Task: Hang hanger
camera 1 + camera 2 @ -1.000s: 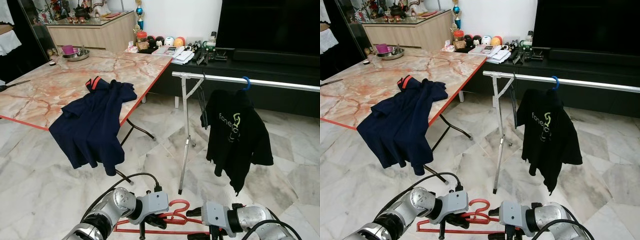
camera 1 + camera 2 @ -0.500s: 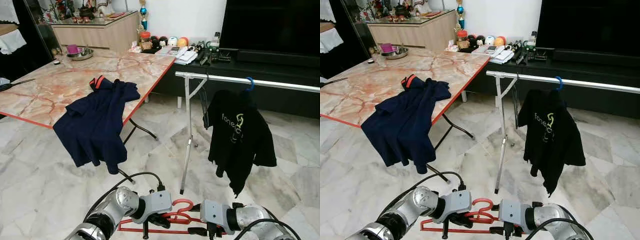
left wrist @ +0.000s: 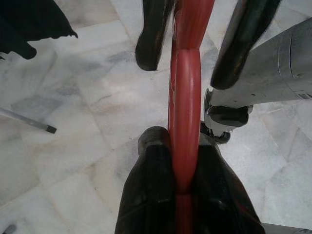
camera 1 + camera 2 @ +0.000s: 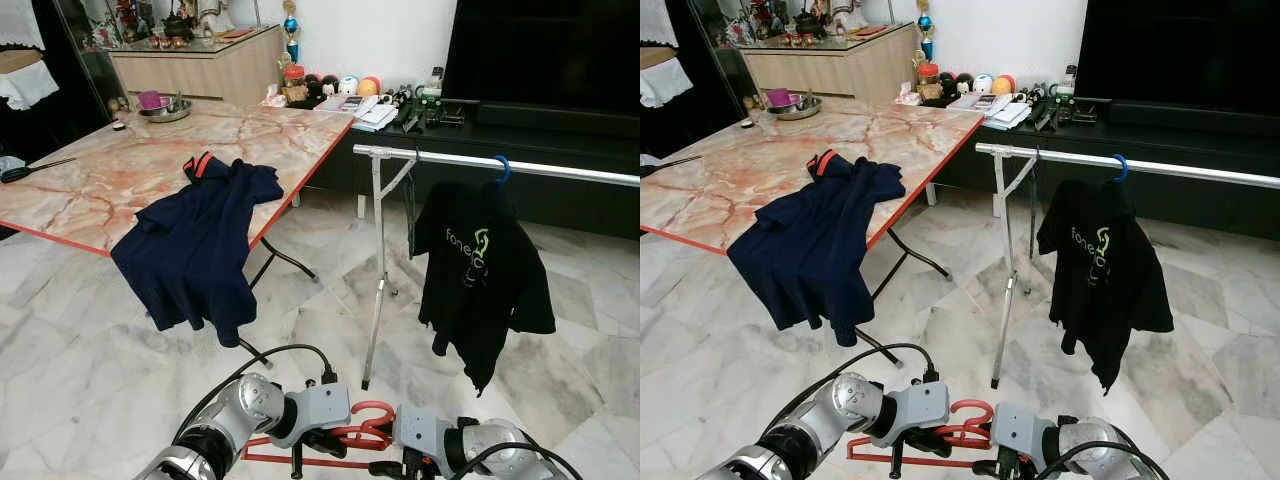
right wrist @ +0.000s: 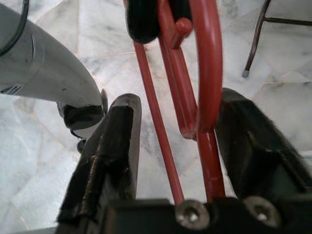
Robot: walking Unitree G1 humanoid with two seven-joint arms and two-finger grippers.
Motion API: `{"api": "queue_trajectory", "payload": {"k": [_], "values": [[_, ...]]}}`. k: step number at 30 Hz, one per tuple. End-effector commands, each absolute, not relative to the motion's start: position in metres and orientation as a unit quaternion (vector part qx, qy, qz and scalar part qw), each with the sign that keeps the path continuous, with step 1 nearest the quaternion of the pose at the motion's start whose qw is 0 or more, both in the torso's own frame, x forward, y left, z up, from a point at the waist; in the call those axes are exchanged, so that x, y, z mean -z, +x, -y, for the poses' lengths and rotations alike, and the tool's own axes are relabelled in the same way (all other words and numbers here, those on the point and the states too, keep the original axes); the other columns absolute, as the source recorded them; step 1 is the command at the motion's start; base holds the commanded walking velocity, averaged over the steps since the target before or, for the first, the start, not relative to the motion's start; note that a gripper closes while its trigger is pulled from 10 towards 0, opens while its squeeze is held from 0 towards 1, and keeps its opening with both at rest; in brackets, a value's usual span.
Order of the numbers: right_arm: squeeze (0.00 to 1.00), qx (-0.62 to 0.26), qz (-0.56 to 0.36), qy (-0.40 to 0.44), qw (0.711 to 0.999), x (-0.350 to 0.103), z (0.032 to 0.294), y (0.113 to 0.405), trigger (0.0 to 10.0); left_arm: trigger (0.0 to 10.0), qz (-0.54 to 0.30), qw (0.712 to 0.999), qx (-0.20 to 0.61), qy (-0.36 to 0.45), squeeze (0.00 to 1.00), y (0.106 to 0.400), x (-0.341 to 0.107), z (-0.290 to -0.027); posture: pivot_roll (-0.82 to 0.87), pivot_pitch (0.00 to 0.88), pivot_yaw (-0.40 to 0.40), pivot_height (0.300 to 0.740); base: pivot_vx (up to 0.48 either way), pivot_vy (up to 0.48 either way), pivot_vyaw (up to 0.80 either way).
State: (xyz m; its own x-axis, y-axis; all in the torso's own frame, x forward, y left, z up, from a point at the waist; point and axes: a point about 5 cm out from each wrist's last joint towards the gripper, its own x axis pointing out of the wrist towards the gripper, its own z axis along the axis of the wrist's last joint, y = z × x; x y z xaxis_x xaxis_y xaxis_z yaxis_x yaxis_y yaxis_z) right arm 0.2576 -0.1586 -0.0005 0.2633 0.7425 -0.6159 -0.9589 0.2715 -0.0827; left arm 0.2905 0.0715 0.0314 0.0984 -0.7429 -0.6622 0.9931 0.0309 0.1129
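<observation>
A red wire hanger [image 4: 365,432] is held low in front of me, above the marble floor. My left gripper [image 4: 325,440] is shut on it, and the left wrist view shows both fingers pressed against the red wire [image 3: 184,97]. My right gripper [image 5: 180,122] stands open around the hanger's neck and hook [image 5: 207,58], with one finger close against the hook and the other apart from it. Ahead to the right runs a silver clothes rail [image 4: 480,162]. A black T-shirt [image 4: 480,270] hangs from it on a blue hanger [image 4: 503,168].
A marble-topped folding table [image 4: 110,170] stands at the left with a navy shirt [image 4: 200,240] draped over its edge. The rail's upright leg [image 4: 375,300] is straight ahead. A low dark TV console [image 4: 520,130] and a sideboard line the back wall.
The whole view has shifted slightly as the camera moved. My right gripper has drawn a little closer to the left one along the hanger. The left stays shut on it.
</observation>
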Motion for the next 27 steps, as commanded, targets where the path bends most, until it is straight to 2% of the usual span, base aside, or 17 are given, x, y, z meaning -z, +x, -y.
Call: {"api": "queue_trajectory", "payload": {"k": [1,10,24,27], "values": [[0.0,-0.554,-0.23,-0.221,0.769,-0.0036,0.1577,0.2628,0.0,10.0,-0.212,0.684,0.633,0.295,0.0,0.2938,-0.0353,-0.0727,-0.03,0.0,0.042,0.74,0.0,0.0,0.0],[0.0,-0.536,-0.225,-0.197,0.789,-0.0074,0.1634,0.2667,0.0,10.0,-0.21,0.68,0.635,0.3,0.0,0.2933,-0.0352,-0.0721,-0.03,0.0,0.045,0.74,0.0,0.0,0.0],[0.0,-0.544,-0.236,-0.18,0.785,-0.0076,0.1638,0.2665,0.0,10.0,-0.202,0.679,0.633,0.312,0.0,0.2936,-0.0355,-0.0717,-0.03,0.0,0.043,0.74,0.0,0.0,0.0],[0.0,-0.543,-0.235,-0.175,0.787,-0.0091,0.1657,0.2676,0.0,10.0,-0.178,0.691,0.625,0.317,0.0,0.2959,-0.0384,-0.0714,-0.03,0.0,0.043,0.74,0.0,0.0,0.0]]}}
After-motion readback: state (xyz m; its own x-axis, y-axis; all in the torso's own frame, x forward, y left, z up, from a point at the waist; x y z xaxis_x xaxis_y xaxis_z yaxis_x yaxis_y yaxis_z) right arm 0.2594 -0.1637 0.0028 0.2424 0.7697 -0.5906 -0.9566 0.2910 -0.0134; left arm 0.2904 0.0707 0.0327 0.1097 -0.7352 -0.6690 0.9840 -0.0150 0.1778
